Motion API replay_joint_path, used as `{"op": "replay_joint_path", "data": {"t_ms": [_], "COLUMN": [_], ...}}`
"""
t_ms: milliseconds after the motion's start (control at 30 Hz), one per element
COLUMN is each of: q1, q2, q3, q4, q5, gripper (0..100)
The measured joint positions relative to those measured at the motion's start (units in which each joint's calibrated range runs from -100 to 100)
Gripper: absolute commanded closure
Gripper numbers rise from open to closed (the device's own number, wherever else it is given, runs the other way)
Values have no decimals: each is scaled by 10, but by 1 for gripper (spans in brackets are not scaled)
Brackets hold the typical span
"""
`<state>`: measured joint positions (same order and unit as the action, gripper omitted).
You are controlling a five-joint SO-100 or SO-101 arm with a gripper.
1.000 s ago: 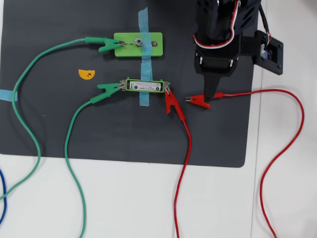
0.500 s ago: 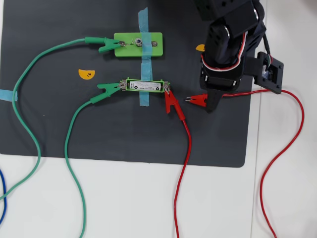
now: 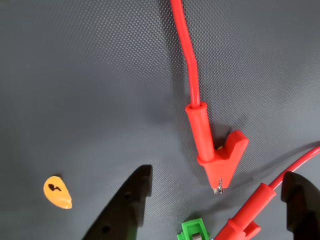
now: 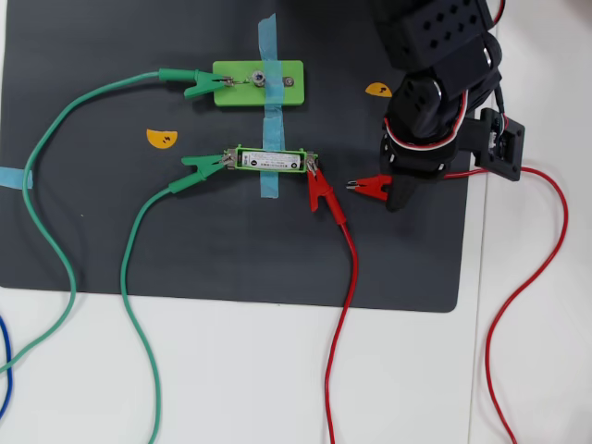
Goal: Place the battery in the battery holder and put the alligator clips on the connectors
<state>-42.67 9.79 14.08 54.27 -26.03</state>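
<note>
In the overhead view the battery [image 4: 269, 160] is already sitting in the battery holder [image 4: 271, 159] at the mat's centre, a green clip [image 4: 203, 166] biting its left tab and a red clip [image 4: 320, 191] its right; the loose red alligator clip [image 4: 372, 187] is lying flat just right of that, and the gripper [image 4: 396, 190] is hovering over its tail. In the wrist view the jaws are standing wide and empty, the loose clip [image 3: 214, 150] lying between them; it is probably light and springy on a stiff trailing wire [image 3: 185, 45], so gripping across the smooth sleeve behind the teeth seems best.
</note>
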Motion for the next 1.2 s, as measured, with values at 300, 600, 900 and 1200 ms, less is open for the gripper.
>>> {"op": "replay_joint_path", "data": {"t_ms": [300,600,900,1200], "q1": [-1,9,16,27], "q2": [7,66,75,118], "q3": [-9,-40,-52,-88], "q4": [-6,-8,-8,-7], "q5": [0,4,5,6], "gripper": [74,74,74,74]}}
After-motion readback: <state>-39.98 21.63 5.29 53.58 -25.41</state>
